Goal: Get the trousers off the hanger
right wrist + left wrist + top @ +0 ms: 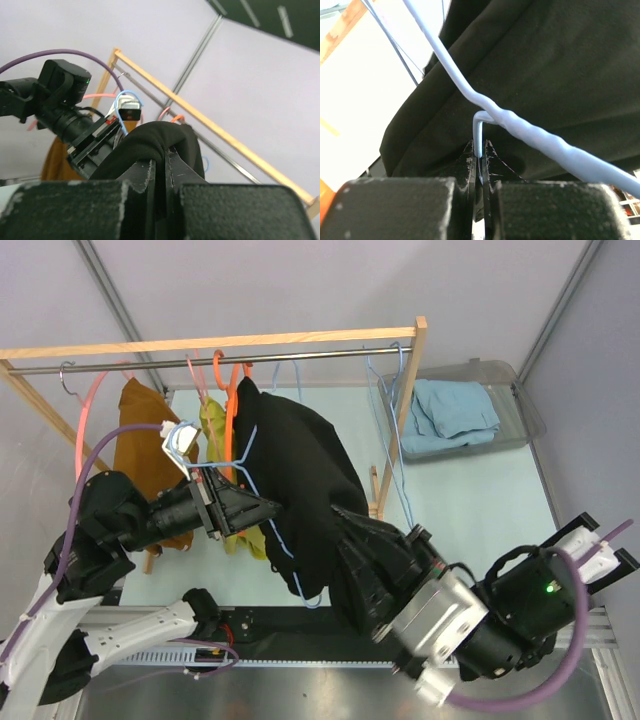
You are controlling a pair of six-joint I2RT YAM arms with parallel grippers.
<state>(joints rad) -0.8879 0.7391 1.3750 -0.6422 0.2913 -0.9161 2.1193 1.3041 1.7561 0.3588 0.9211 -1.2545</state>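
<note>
At about nine o'clock of the table the left gripper (480,156) was shut tight on the thin blue wire of the hanger (520,129), the jaws pinching it just below its twisted neck. The black trousers (300,465) hung over that hanger near the middle, a little toward twelve, below the rail (250,340). At around five o'clock of them the right gripper (160,157) was closed on a bunched fold of the cloth.

To my eye the risks lay in the two grips. The wire was slim and round, so a hard tug from the right could turn it in the left jaws or pull it out. The fold held on the right was small and might slip free, leaving the trousers draped. A pull at a bad angle could also drag the cloth against the wire and catch it, or set the mustard top (140,430) at ten o'clock swinging.

At two o'clock stood a clear bin (522,405) holding a folded pale blue cloth (455,412).
</note>
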